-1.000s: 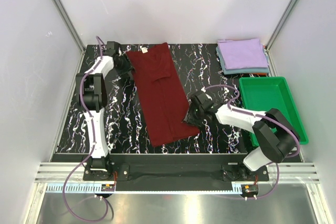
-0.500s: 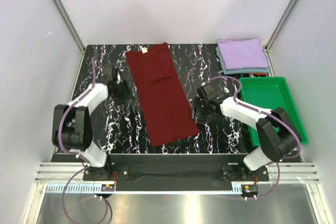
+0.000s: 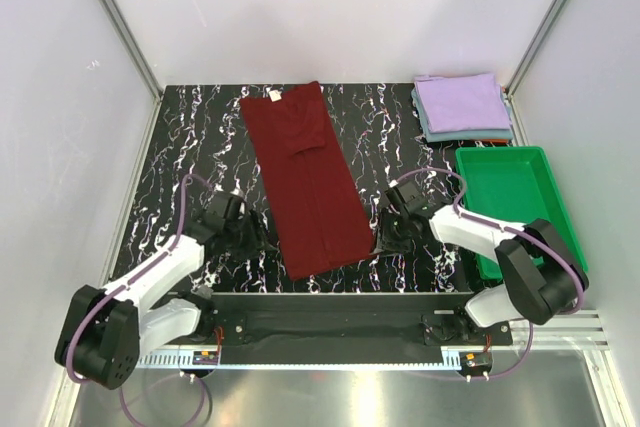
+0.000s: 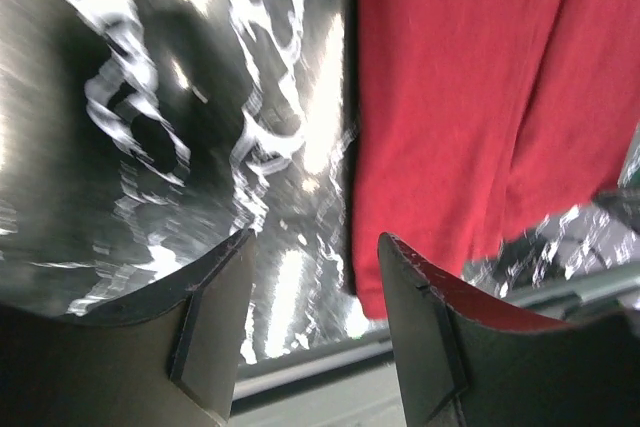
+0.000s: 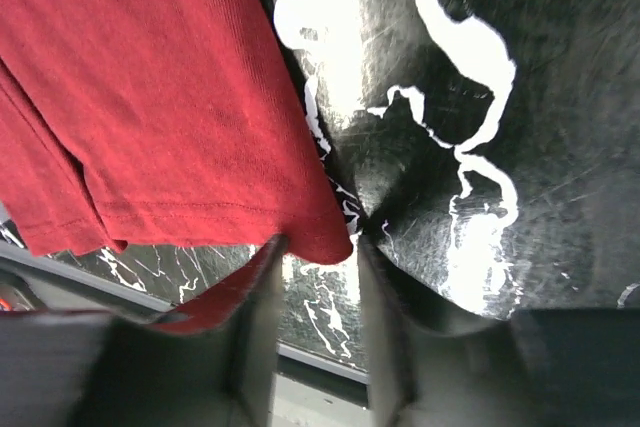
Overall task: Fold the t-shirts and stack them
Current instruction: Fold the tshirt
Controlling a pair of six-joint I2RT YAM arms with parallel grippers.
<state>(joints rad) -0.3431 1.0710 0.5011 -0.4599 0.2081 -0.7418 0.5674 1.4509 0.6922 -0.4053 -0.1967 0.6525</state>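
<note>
Two pincers are working low at the near hem of the maroon t-shirt (image 3: pixel 308 182), which is lying as a long strip on the bench (image 3: pixel 190 147). Now the left pincer (image 3: pixel 255 234) is gaping, grasping nothing, and the right pincer (image 3: pixel 383 242) is straddling the hem corner, unclenched. Crosswise fold is starting, I reckon: both need to be clamping corners, then carrying them toward the collar.

The long t-shirt (image 3: pixel 308 179) lies at the middle of the table (image 3: pixel 200 137); the folded t-shirts (image 3: pixel 463 107) sit stacked in the far right corner — the tray (image 3: pixel 500 151) just before them.
</note>
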